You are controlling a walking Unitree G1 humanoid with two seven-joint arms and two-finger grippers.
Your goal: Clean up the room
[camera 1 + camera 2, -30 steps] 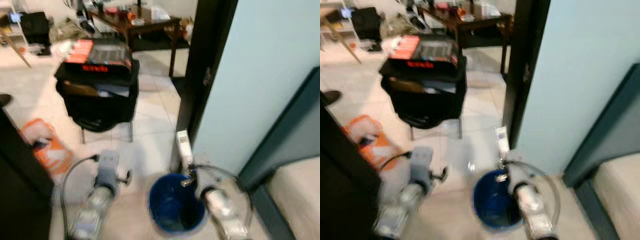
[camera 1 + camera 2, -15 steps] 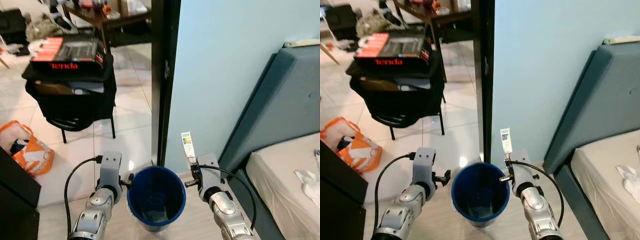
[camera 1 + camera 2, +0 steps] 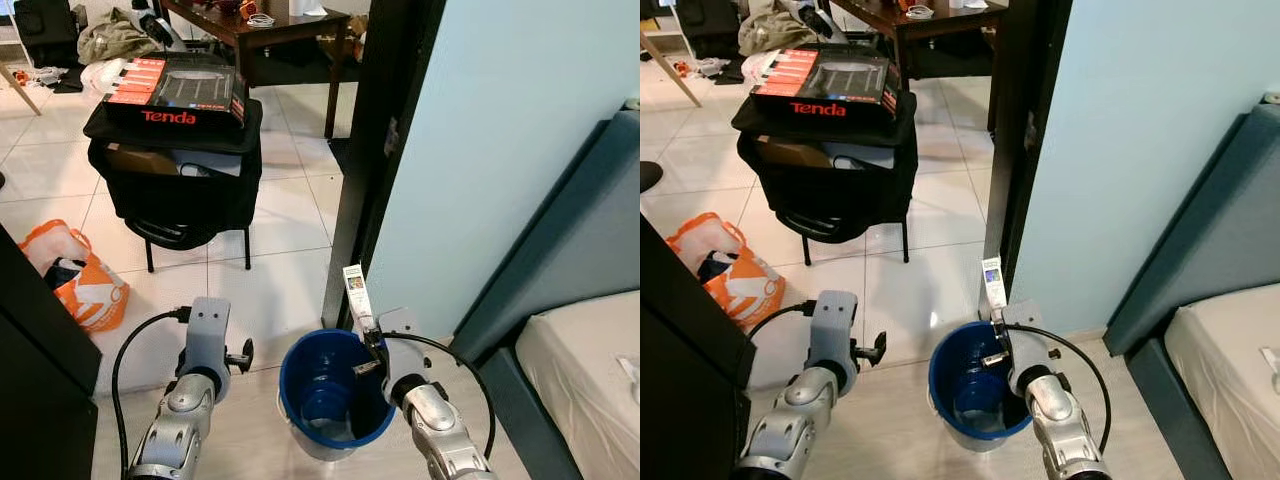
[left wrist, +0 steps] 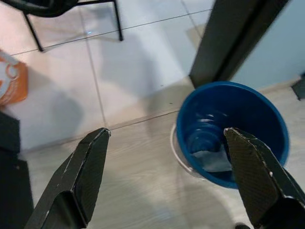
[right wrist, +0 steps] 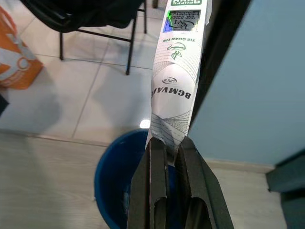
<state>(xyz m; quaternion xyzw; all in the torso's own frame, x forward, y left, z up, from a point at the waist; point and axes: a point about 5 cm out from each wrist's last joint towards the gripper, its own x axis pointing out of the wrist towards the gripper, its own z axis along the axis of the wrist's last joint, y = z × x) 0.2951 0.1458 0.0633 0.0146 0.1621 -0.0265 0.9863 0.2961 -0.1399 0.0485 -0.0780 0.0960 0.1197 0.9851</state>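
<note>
A blue bucket [image 3: 300, 400] stands on the floor in front of me, by the dark door frame. My right gripper [image 5: 167, 148] is shut on a white printed packet [image 5: 177, 81] and holds it upright above the bucket's far right rim; the same packet [image 3: 355, 296] sticks up over the rim in the left eye view. My left gripper [image 4: 167, 138] is open with nothing between its fingers [image 4: 81, 176], to the left of the bucket [image 4: 267, 119]. Something pale lies at the bucket's bottom.
A black chair [image 3: 180, 190] with a red and black Tenda box [image 3: 178, 97] stands ahead on the tiles. An orange bag [image 3: 75, 280] lies at the left beside dark furniture [image 3: 30, 350]. A bed [image 3: 590, 370] with a teal headboard is at the right. A cluttered dark table [image 3: 270, 30] stands far ahead.
The camera has turned, shifting the whole picture. Relative to the bucket, the right gripper with the packet has moved left, in over the far right rim, and the left gripper remains open at its left.
</note>
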